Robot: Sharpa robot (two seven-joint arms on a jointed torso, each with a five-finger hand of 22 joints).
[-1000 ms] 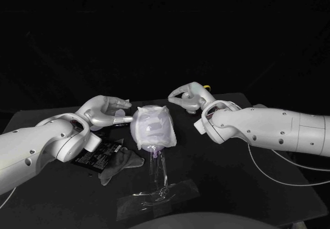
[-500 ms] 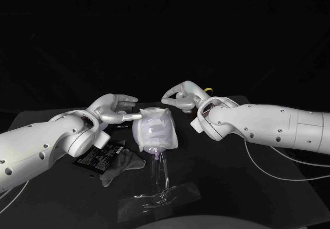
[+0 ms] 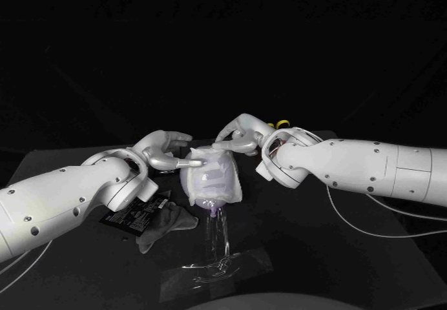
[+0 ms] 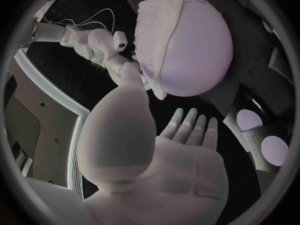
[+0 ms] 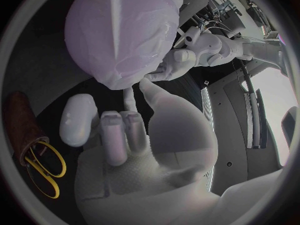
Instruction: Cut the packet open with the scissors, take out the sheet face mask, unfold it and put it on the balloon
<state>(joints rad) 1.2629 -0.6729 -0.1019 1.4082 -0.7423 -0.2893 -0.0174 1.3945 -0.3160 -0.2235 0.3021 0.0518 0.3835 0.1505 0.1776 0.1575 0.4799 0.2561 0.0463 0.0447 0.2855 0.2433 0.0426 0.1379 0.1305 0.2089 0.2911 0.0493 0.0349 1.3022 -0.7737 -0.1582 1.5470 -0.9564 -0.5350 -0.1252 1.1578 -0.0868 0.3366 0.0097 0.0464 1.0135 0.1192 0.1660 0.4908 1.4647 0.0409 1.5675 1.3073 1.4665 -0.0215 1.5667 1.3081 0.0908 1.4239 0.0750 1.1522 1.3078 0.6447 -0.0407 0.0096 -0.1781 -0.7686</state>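
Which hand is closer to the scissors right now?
Right. The right hand is close beside the scissors; the left hand is across the balloon from them.

I am watching the glossy white left arm (image 3: 65,200) and right arm (image 3: 373,169), rounded shells showing small dark screw holes, the silver left hand (image 3: 163,150) and right hand (image 3: 244,134) gleaming, thin white cables (image 3: 343,213) trailing beneath the right arm.

The balloon (image 4: 197,50) is pale lilac, the sheet mask (image 4: 156,27) on it white, the stand (image 3: 219,255) clear and glassy, the desk (image 3: 316,245) black. The packet (image 3: 133,211) is black with small white print, and the crumpled piece (image 3: 166,227) looks grey, though it is dim. The scissors (image 5: 41,171) have yellow handles, the holder (image 5: 21,119) is brown, and the left robot hand (image 3: 166,152) and right robot hand (image 3: 240,134) are silver.
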